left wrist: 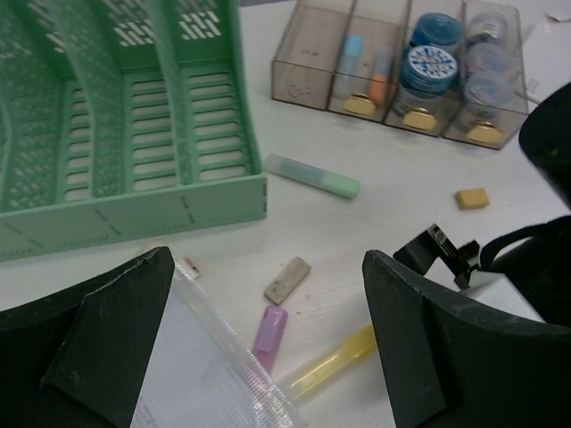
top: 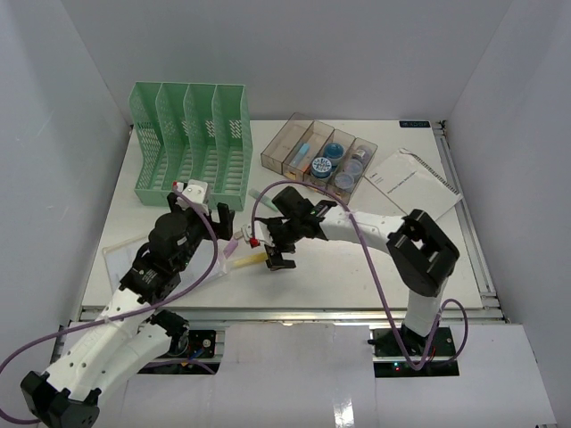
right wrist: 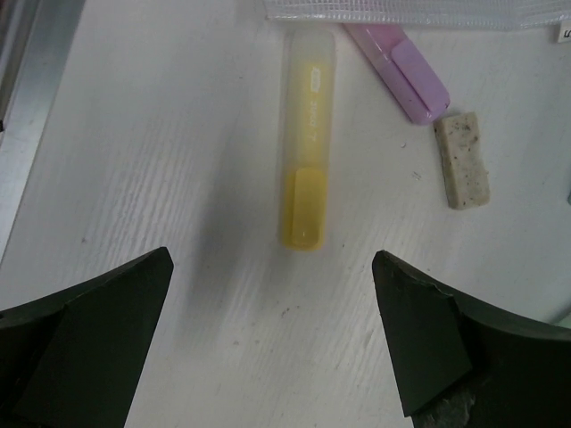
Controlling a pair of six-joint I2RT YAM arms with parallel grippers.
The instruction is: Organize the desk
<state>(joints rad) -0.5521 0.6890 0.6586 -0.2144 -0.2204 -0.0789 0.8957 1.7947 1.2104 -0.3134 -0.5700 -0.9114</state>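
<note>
The white desk [top: 357, 267] holds loose stationery. A yellow highlighter [top: 250, 259] lies near the front middle, beside a pink highlighter [top: 234, 248]. My right gripper [top: 271, 250] is open and empty just above the desk; in the right wrist view [right wrist: 272, 267] the yellow highlighter [right wrist: 306, 152] lies just ahead of the gap between the fingers. My left gripper [top: 220, 230] is open and empty over the edge of a clear pouch [left wrist: 196, 357]. Ahead of the left gripper [left wrist: 268, 299] lie a grey eraser [left wrist: 287, 280], the pink highlighter [left wrist: 270, 333] and the yellow highlighter [left wrist: 335, 361].
A green slotted file rack [top: 187, 143] stands at the back left. A clear compartment tray [top: 319, 156] holds small items. A green highlighter [left wrist: 314, 176] and a tan eraser [left wrist: 472, 198] lie before them. A spiral notebook [top: 412, 183] lies at the right. The aluminium rail [right wrist: 27, 53] runs along the front.
</note>
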